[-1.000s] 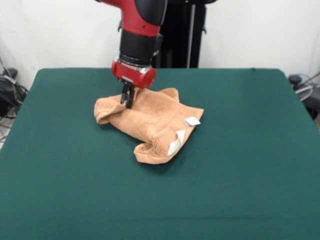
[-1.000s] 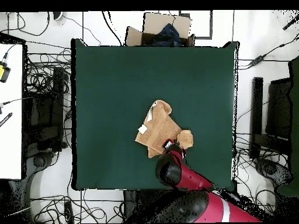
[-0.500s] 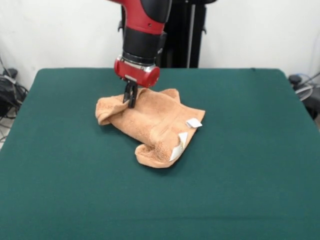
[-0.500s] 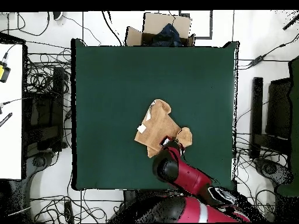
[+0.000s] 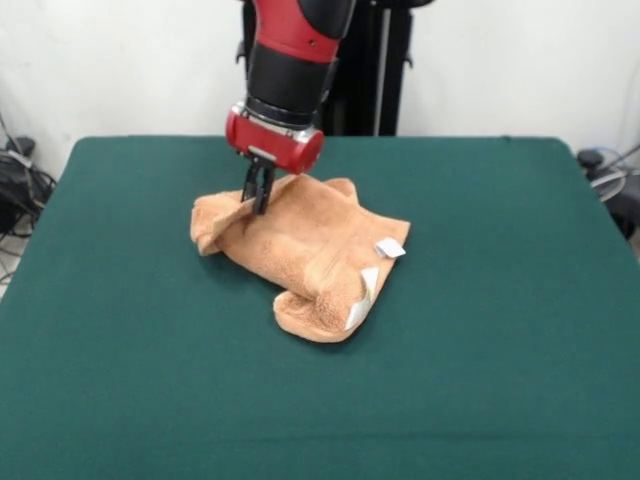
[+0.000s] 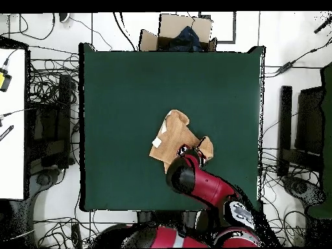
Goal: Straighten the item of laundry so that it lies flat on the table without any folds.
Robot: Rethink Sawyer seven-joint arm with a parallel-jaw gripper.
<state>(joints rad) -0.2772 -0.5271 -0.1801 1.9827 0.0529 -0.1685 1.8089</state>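
Orange-tan terry, the towel (image 5: 305,255) lies crumpled on the green table (image 5: 480,330), near the middle, with two white tags (image 5: 375,270) showing at its near edge. The gripper (image 5: 258,200) pinches a raised fold at the towel's far left part, jaws closed on the cloth.

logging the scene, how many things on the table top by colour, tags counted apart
orange-tan: 1, the towel, bunched, pinched by the hand
white: 2, tags and on the towel
total: 3, on the green table

No legible text — white tags (image 5: 386,248) on towel (image 5: 300,250) blank
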